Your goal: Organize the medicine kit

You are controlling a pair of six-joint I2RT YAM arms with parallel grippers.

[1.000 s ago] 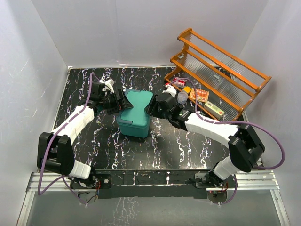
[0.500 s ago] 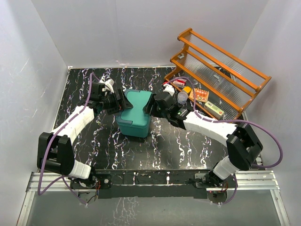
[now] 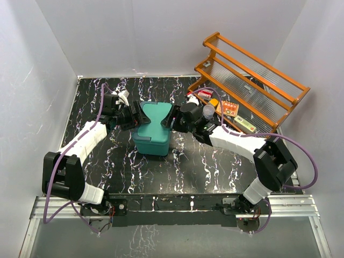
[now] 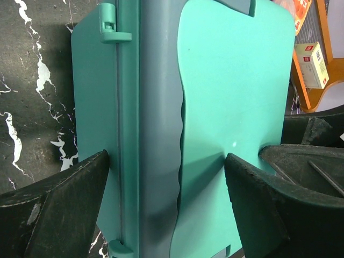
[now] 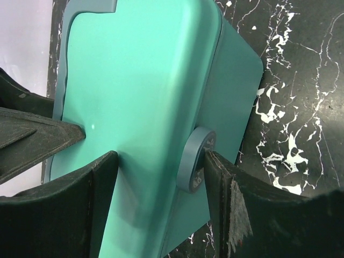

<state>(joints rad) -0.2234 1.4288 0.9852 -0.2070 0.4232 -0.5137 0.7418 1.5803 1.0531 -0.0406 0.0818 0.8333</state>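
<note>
Well, no writing can be made out. The small boxes (image 3: 231, 109) on the lowest step of the orange rack (image 3: 252, 80), upper right of the overhead frame, carry red and orange print too small to read. The white box (image 4: 312, 64) with a red mark, at the right edge of the left wrist frame, is no clearer.

The bench (image 3: 107, 161) is black with white veins like marble, shut in by plain white walls (image 3: 134, 37), with a metal rail (image 3: 177, 207) along its near edge.

The medicine kit (image 3: 153, 126) stands mid-bench, left of the rack, with its lid down, so its contents are hidden. The left hand (image 3: 138, 114), at the kit's upper left, is spread wide astride the hinged edge. One finger (image 4: 64, 204) lies against the wall with the hinge (image 4: 110, 24) and the other finger (image 4: 263, 199) on the lid. The right hand (image 3: 171, 118), at the kit's upper right, is likewise spread. One finger (image 5: 70, 204) lies over the lid and the other finger (image 5: 252, 215) just beside a round grey-blue knob (image 5: 194, 158) on the side wall.
</note>
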